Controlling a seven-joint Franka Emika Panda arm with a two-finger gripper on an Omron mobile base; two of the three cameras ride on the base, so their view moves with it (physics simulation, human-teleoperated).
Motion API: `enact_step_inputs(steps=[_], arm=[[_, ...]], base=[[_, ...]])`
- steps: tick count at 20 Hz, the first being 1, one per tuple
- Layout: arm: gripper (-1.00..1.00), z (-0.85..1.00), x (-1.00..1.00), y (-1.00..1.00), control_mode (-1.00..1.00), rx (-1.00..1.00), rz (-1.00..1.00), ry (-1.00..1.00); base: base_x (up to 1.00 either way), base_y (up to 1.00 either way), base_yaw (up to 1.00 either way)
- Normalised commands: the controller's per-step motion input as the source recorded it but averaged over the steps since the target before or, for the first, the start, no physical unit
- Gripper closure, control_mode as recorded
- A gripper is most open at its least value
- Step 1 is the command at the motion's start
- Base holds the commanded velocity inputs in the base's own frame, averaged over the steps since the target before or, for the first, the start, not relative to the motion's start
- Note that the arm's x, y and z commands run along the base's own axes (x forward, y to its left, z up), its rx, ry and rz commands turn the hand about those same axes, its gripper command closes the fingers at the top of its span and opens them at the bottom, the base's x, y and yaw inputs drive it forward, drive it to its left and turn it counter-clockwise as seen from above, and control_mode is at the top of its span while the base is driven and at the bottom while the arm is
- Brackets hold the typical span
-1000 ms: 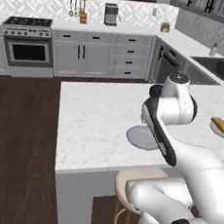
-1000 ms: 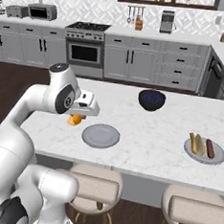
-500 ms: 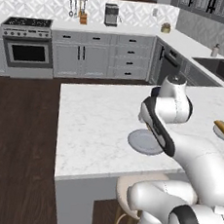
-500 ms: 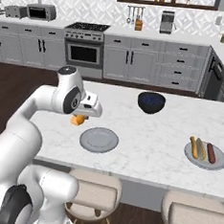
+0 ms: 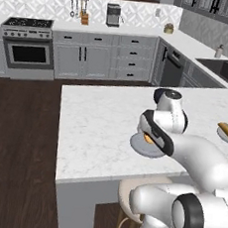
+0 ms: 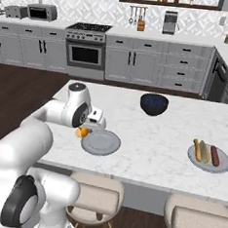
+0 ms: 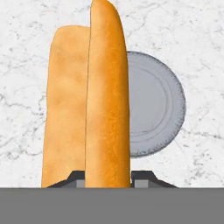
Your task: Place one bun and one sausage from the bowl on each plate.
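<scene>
My gripper (image 6: 83, 131) is shut on a golden-orange bun (image 7: 105, 96), which it holds by one end. The bun (image 6: 81, 132) hangs well above the counter at the near-left rim of a bare light-grey plate (image 6: 103, 143). In the hand view the plate (image 7: 153, 105) lies behind the bun, off to its right. From the left base view the bun (image 5: 147, 138) shows under the gripper (image 5: 149, 137), over the plate (image 5: 143, 149). A second plate (image 6: 202, 163) at the far right carries a bun (image 6: 197, 149) and a red-brown sausage (image 6: 215, 155). The bowl is in view.
The deep blue-black bowl (image 6: 154, 104) stands at the back of the white marble island (image 6: 148, 133). Two stools (image 6: 96, 197) sit under the island's near edge. A second counter with a sink (image 5: 225, 68) runs behind on the right.
The gripper has come down a little with the bun toward the bare plate's rim. The whole picture has shifted slightly with the base.
</scene>
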Motion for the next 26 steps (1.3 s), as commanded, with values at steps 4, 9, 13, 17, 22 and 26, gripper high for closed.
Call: enact_step_inputs(steps=[4,9,13,17,22,26], arm=[[1.0,-0.36,0.16,-0.01,-1.0,0.0,0.0,-0.03],[1.0,-0.55,0.31,0.0,-1.0,-0.01,0.0,-0.03],[1.0,-0.15,0.08,0.0,-1.0,0.0,0.0,0.01],[1.0,-0.08,0.17,0.0,-1.0,0.0,0.0,0.0],[1.0,-0.13,0.14,0.0,-1.0,0.0,0.0,0.0],[-1.0,-0.19,0.01,0.0,-1.0,0.0,0.0,0.03]], base=[[0.0,0.0,0.0],[0.0,0.0,0.0],[0.0,0.0,0.0],[0.0,0.0,0.0],[0.0,0.0,0.0],[0.0,0.0,0.0]])
